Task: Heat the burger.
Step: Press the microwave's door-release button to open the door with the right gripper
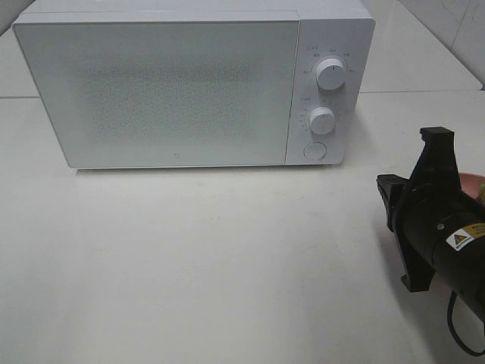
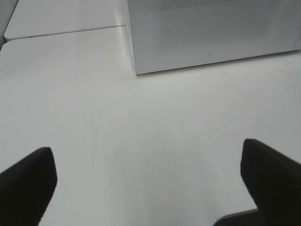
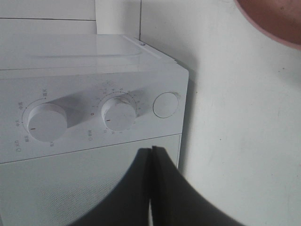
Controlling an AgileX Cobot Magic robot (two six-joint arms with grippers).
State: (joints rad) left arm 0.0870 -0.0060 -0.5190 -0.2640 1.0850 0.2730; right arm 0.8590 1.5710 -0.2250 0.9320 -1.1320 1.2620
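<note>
White microwave (image 1: 189, 83) is sitting closed, upper frame. The right gripper (image 3: 151, 150), clenched on nothing, is likely lining up to press the round button (image 3: 165, 104); the left gripper (image 2: 146, 148) is hanging wide open over the desk (image 1: 189, 265). The burger is showing nowhere, only a pink plate rim (image 1: 474, 183) at right.

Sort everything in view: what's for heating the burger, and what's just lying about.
For the job: microwave, its round button, upper knob, lower knob, pink plate edge, shut right pincer.
Lying about: open left pincer, over the table. The burger is not in view.
</note>
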